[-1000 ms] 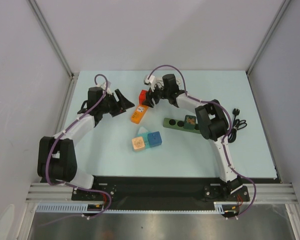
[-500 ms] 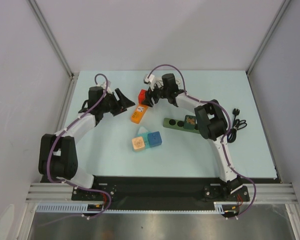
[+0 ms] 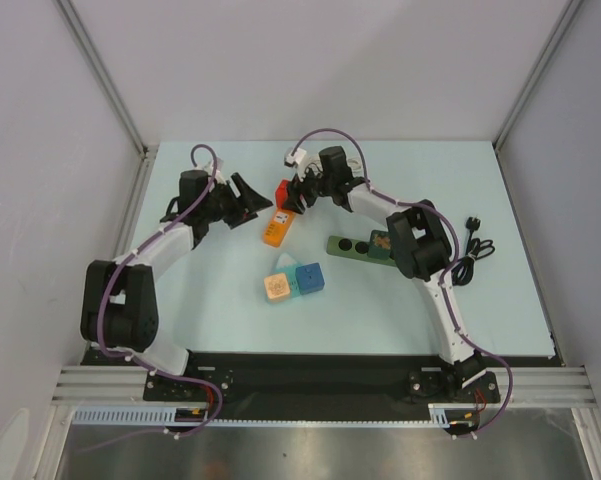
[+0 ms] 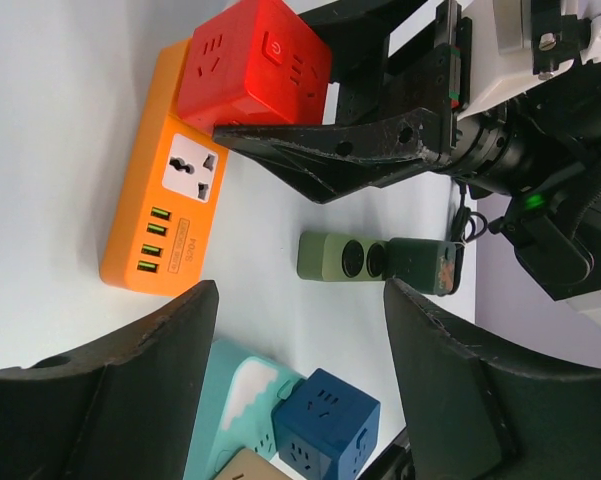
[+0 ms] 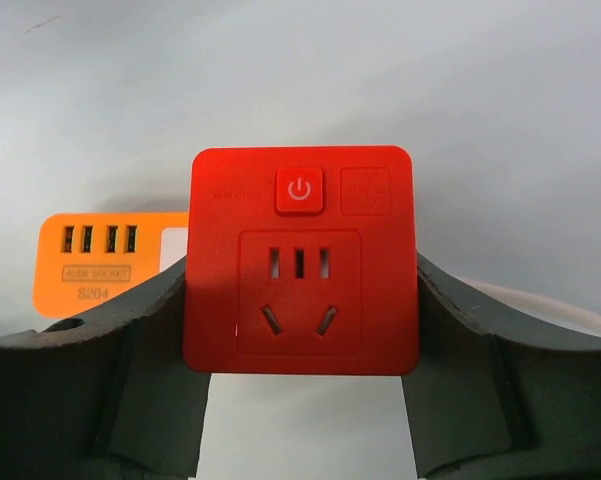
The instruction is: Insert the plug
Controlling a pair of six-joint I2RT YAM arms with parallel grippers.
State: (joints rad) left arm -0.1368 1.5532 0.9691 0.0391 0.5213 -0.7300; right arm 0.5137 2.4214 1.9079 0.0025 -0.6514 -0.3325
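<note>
Pale table: right claw grips red cube.

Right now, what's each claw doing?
Left claw: open, empty.
Right claw: closed on the red socket cube.

Matt red plastic socket cube, smooth table

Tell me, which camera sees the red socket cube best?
The right wrist view: the red socket cube sits centred, face-on, button and holes clear. The left wrist view shows it slanted near the top; the top view shows a tiny red spot.
</note>
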